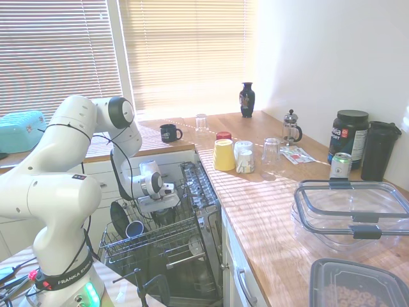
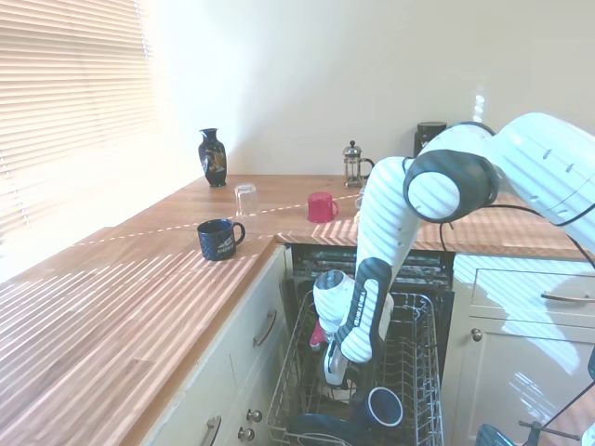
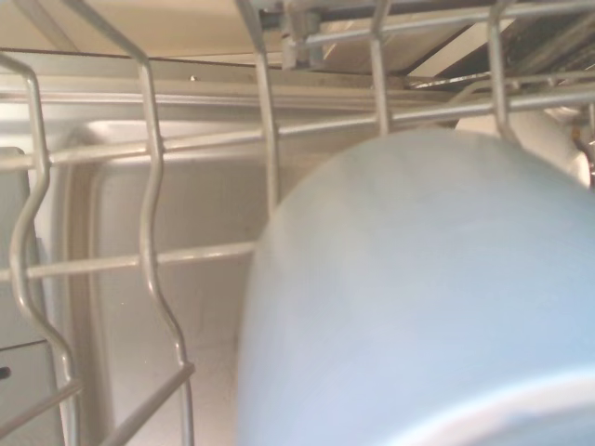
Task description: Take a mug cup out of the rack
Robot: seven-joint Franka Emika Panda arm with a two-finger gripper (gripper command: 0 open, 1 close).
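The rack (image 1: pixel 176 238) (image 2: pixel 420 358) is pulled out of the dishwasher below the wooden counter. My gripper (image 1: pixel 161 208) (image 2: pixel 335 379) is lowered into its middle, among the upright prongs. The arm and wrist hide what lies under it in both exterior views, so I cannot pick out the mug cup there. A pale grey-blue rounded surface (image 3: pixel 418 297) fills the wrist view from very close, against the rack wires (image 3: pixel 153 214). I cannot tell whether that surface is the mug cup.
A dark cup with a blue inside (image 1: pixel 134 229) (image 2: pixel 384 406) lies at the rack's outer end beside a dark plate (image 1: pixel 118 217). On the counter stand a dark printed mug (image 1: pixel 170 133) (image 2: pixel 219 239), a yellow cup (image 1: pixel 223 155), a red cup (image 2: pixel 322 206), glasses and a vase (image 2: pixel 212 157).
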